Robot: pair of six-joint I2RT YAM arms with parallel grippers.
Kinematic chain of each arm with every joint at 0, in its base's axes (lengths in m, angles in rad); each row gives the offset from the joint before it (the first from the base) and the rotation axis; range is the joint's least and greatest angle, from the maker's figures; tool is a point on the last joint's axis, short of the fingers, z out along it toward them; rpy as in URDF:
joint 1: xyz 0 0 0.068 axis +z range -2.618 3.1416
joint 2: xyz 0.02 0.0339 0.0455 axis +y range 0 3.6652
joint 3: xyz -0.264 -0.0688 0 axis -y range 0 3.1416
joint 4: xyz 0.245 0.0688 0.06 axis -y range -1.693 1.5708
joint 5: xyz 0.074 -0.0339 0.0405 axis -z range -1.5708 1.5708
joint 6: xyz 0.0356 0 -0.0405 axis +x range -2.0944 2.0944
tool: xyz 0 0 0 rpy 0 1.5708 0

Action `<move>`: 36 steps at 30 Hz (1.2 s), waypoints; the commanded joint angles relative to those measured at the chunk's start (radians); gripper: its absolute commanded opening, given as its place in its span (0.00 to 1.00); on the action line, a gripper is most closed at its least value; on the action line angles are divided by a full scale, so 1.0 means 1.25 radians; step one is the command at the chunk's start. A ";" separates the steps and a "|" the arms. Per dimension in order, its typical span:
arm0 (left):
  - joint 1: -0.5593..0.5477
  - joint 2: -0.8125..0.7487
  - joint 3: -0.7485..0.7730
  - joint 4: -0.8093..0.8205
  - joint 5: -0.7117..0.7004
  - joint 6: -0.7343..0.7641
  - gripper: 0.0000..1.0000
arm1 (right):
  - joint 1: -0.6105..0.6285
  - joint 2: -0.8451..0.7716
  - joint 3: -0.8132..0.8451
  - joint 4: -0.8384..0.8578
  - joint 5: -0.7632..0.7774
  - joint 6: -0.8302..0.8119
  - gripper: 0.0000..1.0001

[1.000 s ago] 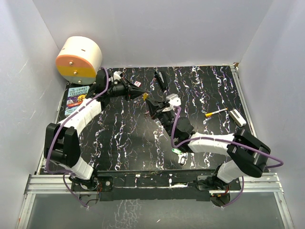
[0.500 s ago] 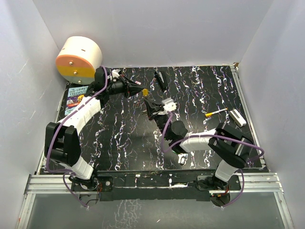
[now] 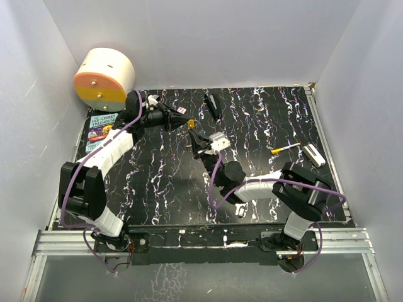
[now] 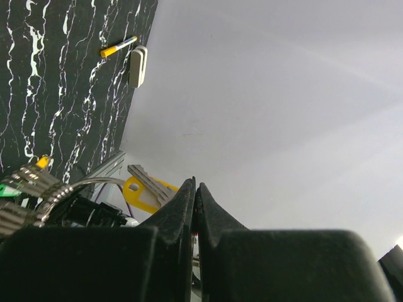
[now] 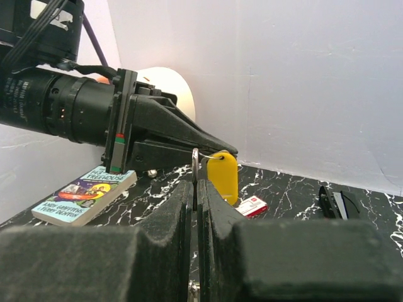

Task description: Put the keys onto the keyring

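My left gripper [image 3: 184, 121] [image 4: 196, 184] is shut and holds the yellow-headed key [image 3: 191, 124] [image 4: 140, 196] at its tips, above the table's back middle. My right gripper [image 3: 197, 142] [image 5: 196, 184] is shut on the thin silver keyring [image 5: 196, 162] and holds it upright right under the left fingertips [image 5: 211, 143]. In the right wrist view the key's yellow head [image 5: 222, 177] hangs by its hole on the ring's wire. In the left wrist view the ring's wire [image 4: 94, 182] and my right gripper's ribbed grey fingers [image 4: 25, 182] show at the lower left. I cannot pick out the white key.
A cream and orange drum [image 3: 104, 78] and a book [image 3: 101, 129] lie at the back left. A red-and-white box [image 3: 181, 111] and a black stapler [image 3: 212, 106] lie behind the grippers. A yellow marker [image 3: 284, 148] and a white block [image 3: 313, 155] lie at the right.
My right gripper has barely moved with the keyring, close under the left gripper. The left gripper with the yellow key has shifted only slightly.
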 commanded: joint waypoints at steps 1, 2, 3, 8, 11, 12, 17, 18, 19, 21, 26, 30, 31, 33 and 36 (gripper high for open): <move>0.004 -0.052 -0.007 0.004 0.004 -0.022 0.00 | 0.003 0.002 0.036 0.215 0.017 -0.021 0.08; 0.004 -0.055 -0.009 0.003 0.004 -0.022 0.00 | 0.003 0.004 0.037 0.216 0.019 -0.023 0.08; 0.005 -0.057 -0.012 0.002 0.005 -0.021 0.00 | 0.003 0.004 0.037 0.219 0.020 -0.026 0.08; 0.003 -0.072 -0.034 -0.001 0.005 -0.019 0.00 | 0.003 0.013 0.043 0.226 0.025 -0.029 0.08; 0.004 -0.075 -0.034 0.001 0.004 -0.021 0.00 | 0.003 0.022 0.042 0.240 0.028 -0.027 0.08; 0.003 -0.075 -0.032 0.001 0.005 -0.020 0.00 | 0.003 0.024 0.042 0.245 0.028 -0.026 0.08; 0.004 -0.075 -0.039 0.005 0.004 -0.022 0.00 | 0.003 0.026 0.050 0.250 0.030 -0.028 0.08; 0.004 -0.076 -0.040 0.005 0.003 -0.022 0.00 | 0.003 0.027 0.051 0.251 0.032 -0.029 0.08; 0.004 -0.077 -0.043 0.007 0.004 -0.022 0.00 | 0.003 0.027 0.051 0.255 0.031 -0.030 0.08; 0.004 -0.079 -0.048 0.007 0.002 -0.022 0.00 | 0.003 0.029 0.050 0.261 0.031 -0.031 0.08; 0.004 -0.082 -0.062 0.009 0.001 -0.022 0.00 | 0.003 0.030 0.054 0.262 0.032 -0.031 0.08; 0.004 -0.083 -0.059 0.011 0.001 -0.022 0.00 | 0.003 0.037 0.062 0.262 0.028 -0.024 0.08; 0.004 -0.082 -0.059 0.012 0.001 -0.023 0.00 | 0.003 0.039 0.064 0.262 0.026 -0.022 0.08; 0.004 -0.081 -0.056 0.014 0.001 -0.024 0.00 | 0.003 0.044 0.068 0.262 0.023 -0.015 0.08; 0.004 -0.079 -0.049 0.016 0.003 -0.026 0.00 | 0.004 0.048 0.072 0.261 0.017 -0.009 0.08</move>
